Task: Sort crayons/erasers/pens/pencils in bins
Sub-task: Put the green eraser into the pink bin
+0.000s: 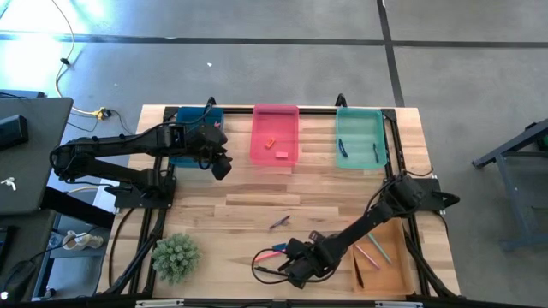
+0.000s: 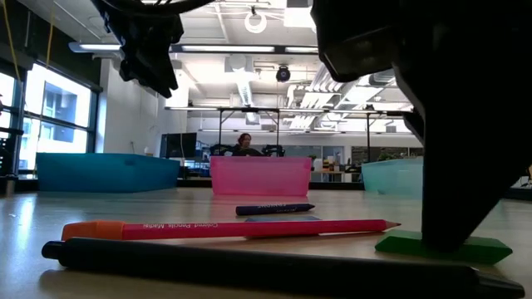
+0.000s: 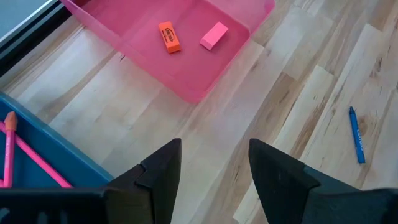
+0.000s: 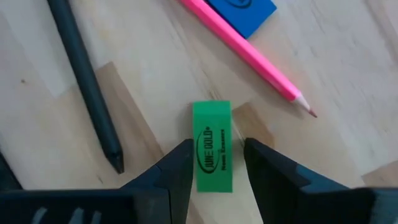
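Right gripper [image 4: 214, 163] sits low near the wooden table's [image 1: 257, 201] front edge, fingers narrowly apart astride the small green block eraser [image 4: 212, 145] – flat on the wood beside a pink pencil [image 4: 245, 51] & black pen [image 4: 84, 78]. Left gripper [image 3: 211, 171] (fingers spread, empty) hovers by the back edge between dark blue translucent bin [image 1: 184, 137] & pink translucent bin [image 1: 275, 133], which holds orange eraser [image 3: 169, 37] + pink eraser [image 3: 214, 35].
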You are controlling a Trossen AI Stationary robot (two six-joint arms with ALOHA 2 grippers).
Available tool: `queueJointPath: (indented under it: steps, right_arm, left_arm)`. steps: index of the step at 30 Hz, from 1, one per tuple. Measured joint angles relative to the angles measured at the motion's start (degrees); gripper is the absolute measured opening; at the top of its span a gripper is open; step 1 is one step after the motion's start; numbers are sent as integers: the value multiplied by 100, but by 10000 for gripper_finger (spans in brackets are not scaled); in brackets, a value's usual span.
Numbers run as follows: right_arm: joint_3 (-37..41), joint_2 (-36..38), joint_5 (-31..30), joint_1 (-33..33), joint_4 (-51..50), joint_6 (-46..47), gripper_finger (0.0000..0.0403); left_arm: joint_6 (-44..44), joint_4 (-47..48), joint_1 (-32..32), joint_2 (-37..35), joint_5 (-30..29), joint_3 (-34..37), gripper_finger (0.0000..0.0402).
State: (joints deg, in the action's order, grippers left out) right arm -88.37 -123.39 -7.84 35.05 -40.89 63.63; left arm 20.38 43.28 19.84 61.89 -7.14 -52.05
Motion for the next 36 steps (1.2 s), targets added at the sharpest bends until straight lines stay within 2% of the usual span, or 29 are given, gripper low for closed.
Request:
queueJointPath:
  steps: [18,36]
  right_arm:
    - [-40,-171,88,-15,-1232,1113,139]
    - [-23,-171,145,-28,-1189,1293,139]
  left_arm:
    - [-5,18,0,0,-99,0,174]
    - [-1,18,0,0,-101,0,174]
